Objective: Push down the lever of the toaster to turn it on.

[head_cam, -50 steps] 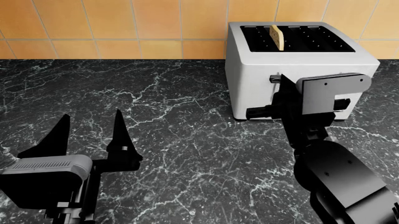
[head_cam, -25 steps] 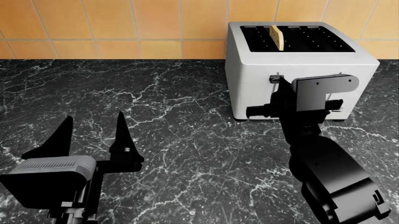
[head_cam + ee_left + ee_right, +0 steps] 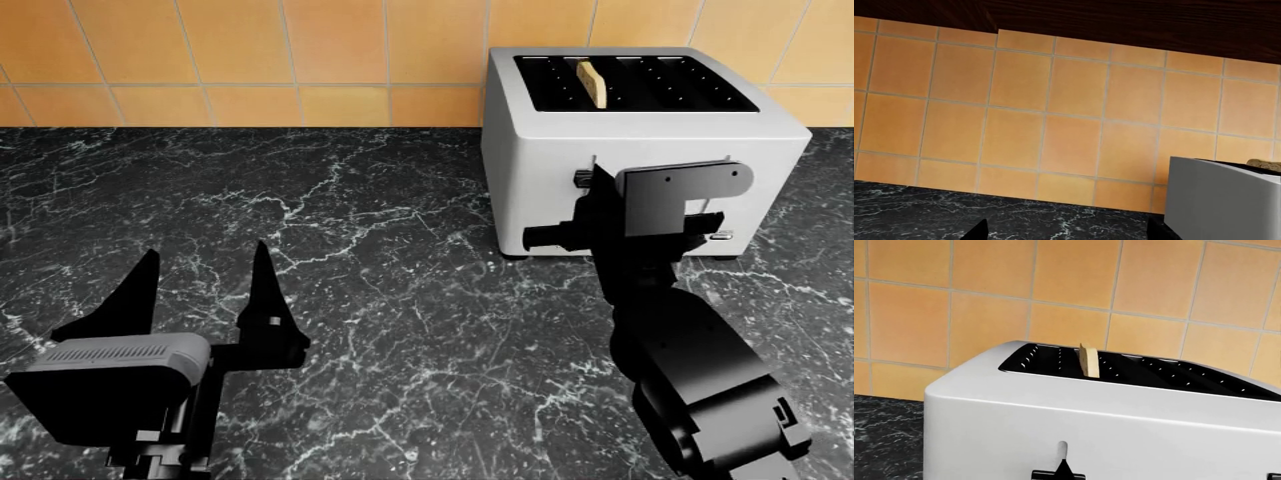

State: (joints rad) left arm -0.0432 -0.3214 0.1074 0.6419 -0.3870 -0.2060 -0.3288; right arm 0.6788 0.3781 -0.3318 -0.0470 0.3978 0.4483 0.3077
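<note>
The white toaster [image 3: 534, 150] stands at the back right of the counter, with a slice of bread [image 3: 591, 82] upright in one black top slot. My right gripper [image 3: 591, 186] is at its front face; the wrist block hides part of that face. In the right wrist view the toaster [image 3: 1001, 425] fills about the lower half of the frame. There the fingers come together in one black tip [image 3: 1064, 467] resting on the black left lever [image 3: 1044, 475], just under its slot. My left gripper [image 3: 200, 280] is open and empty, low over the counter at the front left, far from the toaster [image 3: 1221, 200].
Black marble counter [image 3: 400, 300] runs out to the left of the toaster and in front of it. An orange tiled wall [image 3: 267, 50] closes off the back. My right arm [image 3: 707, 380] stretches from the front right up to the toaster.
My right wrist has shifted a little left and closer to the toaster's front. The visible lever end sits slightly lower than before. The left arm has barely moved.
</note>
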